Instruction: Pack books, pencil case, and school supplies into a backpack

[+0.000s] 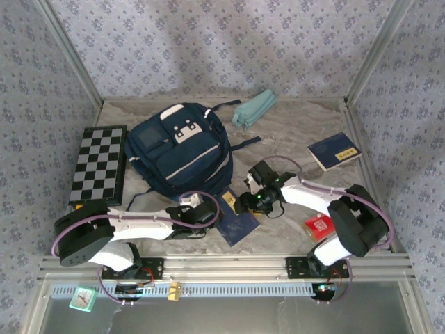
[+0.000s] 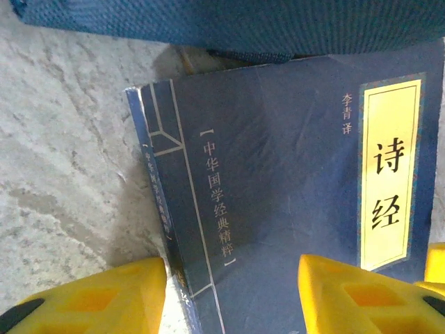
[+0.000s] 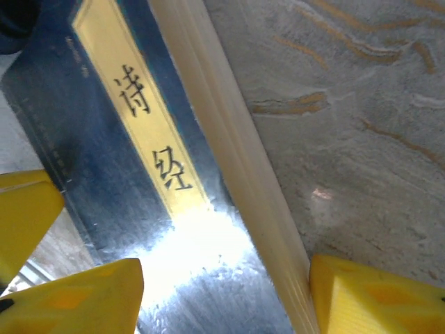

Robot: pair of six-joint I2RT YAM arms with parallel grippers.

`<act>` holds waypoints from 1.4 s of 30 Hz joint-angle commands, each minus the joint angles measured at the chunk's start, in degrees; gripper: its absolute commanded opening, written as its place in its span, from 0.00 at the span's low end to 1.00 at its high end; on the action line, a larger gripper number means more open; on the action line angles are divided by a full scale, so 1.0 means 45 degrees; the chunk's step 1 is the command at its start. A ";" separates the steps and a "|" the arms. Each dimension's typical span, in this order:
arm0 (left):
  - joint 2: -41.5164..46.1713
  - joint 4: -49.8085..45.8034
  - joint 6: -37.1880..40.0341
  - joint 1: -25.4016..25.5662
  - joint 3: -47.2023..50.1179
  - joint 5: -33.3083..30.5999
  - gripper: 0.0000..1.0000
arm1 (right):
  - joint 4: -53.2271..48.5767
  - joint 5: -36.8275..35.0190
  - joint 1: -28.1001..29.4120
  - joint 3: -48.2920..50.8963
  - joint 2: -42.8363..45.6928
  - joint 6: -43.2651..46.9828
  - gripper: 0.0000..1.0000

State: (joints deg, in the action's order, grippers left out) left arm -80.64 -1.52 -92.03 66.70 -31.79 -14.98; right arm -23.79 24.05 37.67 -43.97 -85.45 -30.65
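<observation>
The backpack lies flat left of the middle of the counter. Its near edge meets the far end of a navy book, whose long axis runs from that edge back toward the arm bases, slanted slightly right. You have both hands at this book. The left hand stands half open across the spine side, one finger over bare counter. The right hand, jaws likewise apart and clamping nothing, straddles the cream page edge. Neither hand is clearly nearer, so the coming move probably turns on sending the book lengthwise toward the backpack.
</observation>
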 commanded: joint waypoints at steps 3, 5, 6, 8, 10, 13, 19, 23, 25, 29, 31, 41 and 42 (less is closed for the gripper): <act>-0.0241 0.0077 -0.0252 -0.0056 -0.0202 0.0125 0.52 | -0.0480 0.1020 0.0064 -0.0501 0.0714 -0.0068 0.62; -0.0254 0.0089 -0.0161 -0.0039 -0.0197 0.0136 0.52 | -0.0404 0.1540 0.0057 -0.0490 0.0900 0.0013 0.59; -0.0280 0.0015 -0.0133 -0.0045 -0.0240 0.0148 0.52 | -0.0327 0.1727 0.0035 -0.0435 0.0978 0.0033 0.59; -0.0300 0.0096 -0.0091 -0.0037 -0.0260 0.0165 0.51 | -0.0418 0.1820 -0.0011 -0.0382 0.0984 0.0074 0.58; -0.0321 0.0084 -0.0041 -0.0043 -0.0351 0.0176 0.51 | -0.0168 0.2108 -0.0108 -0.0155 0.0875 0.0011 0.58; -0.0403 -0.0042 0.0210 -0.0046 -0.0506 0.0257 0.51 | 0.0169 0.2594 -0.0169 0.0004 0.0527 -0.0064 0.56; -0.0683 0.0532 0.0315 -0.0036 -0.0523 0.0497 0.49 | 0.0284 0.2887 -0.0342 0.0161 0.0176 0.0096 0.48; -0.0801 0.0321 0.0578 -0.0046 -0.0741 0.0531 0.49 | -0.0241 0.2524 -0.0569 0.0133 0.0230 0.0511 0.39; -0.0795 0.0424 0.0553 -0.0054 -0.0728 0.0536 0.48 | 0.0090 0.2719 -0.0728 0.0343 0.0385 0.0313 0.32; -0.0591 0.0338 0.0904 -0.0054 -0.0830 0.0366 0.51 | 0.0025 0.2720 -0.0986 0.0450 0.0750 0.0312 0.18; -0.0494 0.0202 0.1186 -0.0048 -0.0939 0.0327 0.52 | 0.0320 0.2756 -0.1090 0.0721 0.1108 0.0112 0.14; 0.1355 0.0021 0.2340 -0.0305 -0.0804 0.0153 0.65 | 0.0282 0.3324 -0.2878 0.1408 0.4560 -0.0955 0.00; 0.1713 0.0236 0.2493 -0.0445 -0.0655 0.0167 0.67 | 0.0265 0.3545 -0.3098 0.1343 0.5004 -0.1082 0.00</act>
State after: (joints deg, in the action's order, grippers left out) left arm -77.08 -1.54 -83.59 65.73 -34.20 -13.74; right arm -22.65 36.99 25.91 -37.71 -67.90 -33.01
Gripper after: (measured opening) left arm 0.653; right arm 0.062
